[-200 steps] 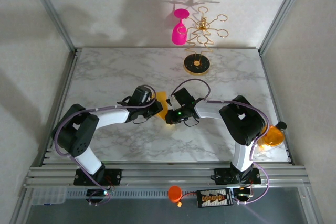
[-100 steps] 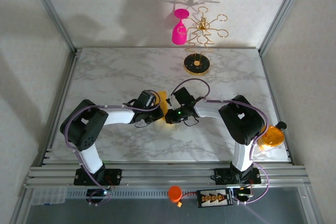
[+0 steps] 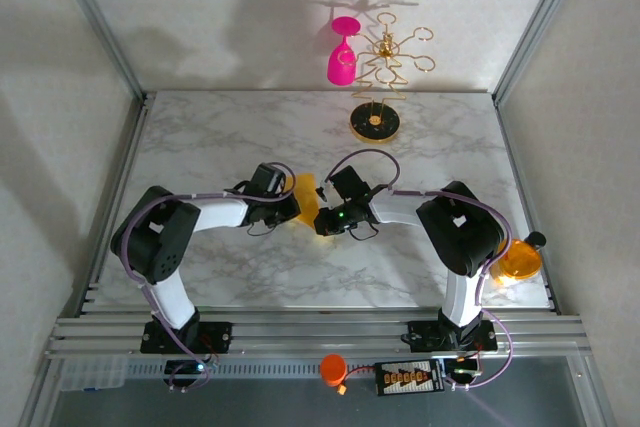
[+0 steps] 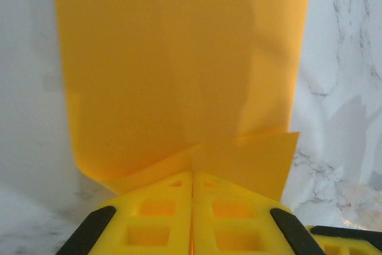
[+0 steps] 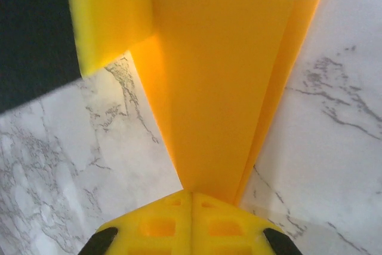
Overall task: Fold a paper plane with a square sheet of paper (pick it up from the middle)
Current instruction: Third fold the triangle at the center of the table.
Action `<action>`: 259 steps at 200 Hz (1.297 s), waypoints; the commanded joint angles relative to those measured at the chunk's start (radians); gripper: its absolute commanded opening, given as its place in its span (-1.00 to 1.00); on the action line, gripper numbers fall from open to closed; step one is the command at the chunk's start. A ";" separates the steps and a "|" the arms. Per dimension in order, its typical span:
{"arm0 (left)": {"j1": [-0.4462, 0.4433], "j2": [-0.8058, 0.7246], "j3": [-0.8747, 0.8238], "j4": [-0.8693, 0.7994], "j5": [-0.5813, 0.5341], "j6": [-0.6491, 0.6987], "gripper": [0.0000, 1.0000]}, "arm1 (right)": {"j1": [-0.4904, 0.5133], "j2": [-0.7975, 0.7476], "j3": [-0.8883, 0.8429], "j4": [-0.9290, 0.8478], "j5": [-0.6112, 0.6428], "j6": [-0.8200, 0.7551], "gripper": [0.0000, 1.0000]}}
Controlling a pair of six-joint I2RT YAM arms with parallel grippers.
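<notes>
Here, the shut left pincer (image 4: 192,207) presses on the fold and the right pincer (image 5: 191,213) clamps shut on the orange paper (image 4: 179,76).

Top cam overhead; wrist cams near paper (image 4: 179,76)

Quantities present:
- one folded sheet of orange-yellow paper (image 3: 308,197)
- one pink wine glass (image 3: 341,57)
- one gold wire stand (image 3: 376,123) with a round base
- one round orange translucent disc (image 3: 518,262)
- one small round orange knob (image 3: 333,368)
- one white marble-patterned table (image 3: 220,137)
- two yellow-tipped grippers, namely the left gripper (image 4: 192,177) and the right gripper (image 5: 191,195)
</notes>
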 commanded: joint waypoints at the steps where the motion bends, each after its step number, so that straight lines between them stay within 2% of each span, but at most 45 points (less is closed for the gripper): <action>1: 0.085 0.028 -0.015 -0.078 -0.085 0.074 -0.83 | -0.006 0.069 -0.055 -0.174 0.138 -0.016 -0.97; 34: 0.161 -0.003 -0.033 -0.085 -0.092 0.108 -0.83 | -0.006 0.065 -0.061 -0.159 0.129 -0.002 -0.97; 55: 0.179 -0.054 -0.006 -0.114 -0.096 0.118 -0.83 | -0.006 0.061 -0.060 -0.151 0.120 0.002 -0.96; 86: 0.161 -0.160 0.005 -0.101 -0.049 0.059 -0.82 | -0.006 0.053 -0.050 -0.141 0.103 0.007 -0.96; 116: 0.091 -0.205 -0.034 -0.035 -0.030 -0.024 -0.83 | -0.006 0.053 -0.044 -0.141 0.092 0.010 -0.96; 137: 0.035 -0.165 -0.038 0.032 0.006 -0.067 -0.83 | -0.006 0.051 -0.044 -0.140 0.088 0.011 -0.96; 162: -0.006 -0.075 0.009 0.024 -0.001 -0.067 -0.84 | -0.006 0.052 -0.047 -0.138 0.083 0.007 -0.96; 203: -0.007 0.009 0.047 -0.029 -0.123 -0.074 -0.93 | -0.007 0.039 -0.047 -0.122 0.071 0.012 -0.95; 225: -0.007 0.035 0.034 -0.027 -0.127 -0.079 -0.94 | -0.007 0.024 -0.038 -0.099 0.048 0.012 -0.94; 259: -0.007 0.037 0.013 -0.039 -0.138 -0.080 -0.97 | -0.007 -0.045 0.002 0.007 -0.063 0.002 -0.87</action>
